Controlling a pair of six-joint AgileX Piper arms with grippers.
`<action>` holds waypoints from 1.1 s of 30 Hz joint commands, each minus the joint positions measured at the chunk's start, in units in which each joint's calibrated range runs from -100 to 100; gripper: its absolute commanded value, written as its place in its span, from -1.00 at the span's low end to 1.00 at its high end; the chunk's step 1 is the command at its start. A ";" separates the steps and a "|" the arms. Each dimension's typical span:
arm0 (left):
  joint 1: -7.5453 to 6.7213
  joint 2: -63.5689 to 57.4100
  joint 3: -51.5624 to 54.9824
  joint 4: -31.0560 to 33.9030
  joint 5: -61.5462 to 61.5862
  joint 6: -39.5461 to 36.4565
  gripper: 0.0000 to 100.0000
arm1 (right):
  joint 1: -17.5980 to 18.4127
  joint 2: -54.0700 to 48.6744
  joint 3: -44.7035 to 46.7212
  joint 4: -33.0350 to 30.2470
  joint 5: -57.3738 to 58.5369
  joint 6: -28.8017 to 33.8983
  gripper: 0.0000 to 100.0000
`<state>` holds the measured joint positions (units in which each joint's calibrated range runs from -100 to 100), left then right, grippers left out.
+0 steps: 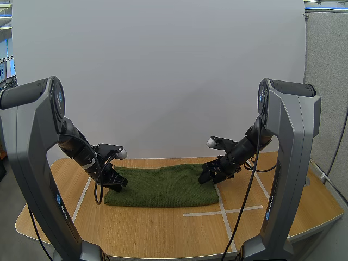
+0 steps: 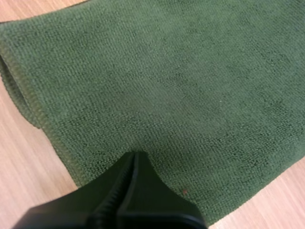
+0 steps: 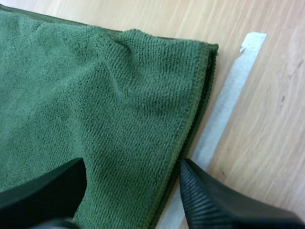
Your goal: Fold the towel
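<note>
High view: the green towel (image 1: 163, 187) lies spread on the wooden table (image 1: 163, 231), its long side running across between my two arms; my left gripper (image 1: 117, 182) is down at its left end, my right gripper (image 1: 209, 175) down at its right end
Left gripper: clenched on nothing; in the left wrist view my two fingers lie pressed together as one dark wedge, the tip low over the towel's pile, close to the edge nearest me; bare wood shows on both sides of that end of the cloth
Right gripper: released; in the right wrist view my fingers (image 3: 214, 200) stand apart with the ribbed inner face of one turned inward; the towel's right edge runs between them; one finger is over the cloth, the other over the tape and the wood just beside it
Towel: wholly on the table, near its far edge; the surface ripples a little towards the right corner; the hem at that corner shows more than one layer
Tape (image 1: 223, 212): white strips on the wood; one runs just beside the towel's right edge, another crosses it nearer to me, apart from the cloth
</note>
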<state>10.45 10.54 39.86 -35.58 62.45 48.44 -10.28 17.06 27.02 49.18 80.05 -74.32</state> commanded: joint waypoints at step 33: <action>-0.12 2.34 0.06 -0.95 -0.12 0.11 -1.00 | 4.11 0.58 0.24 2.35 3.16 -1.10 0.74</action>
<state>10.45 10.83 39.86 -35.58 62.29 48.44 -6.23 17.60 27.02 51.23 82.06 -74.85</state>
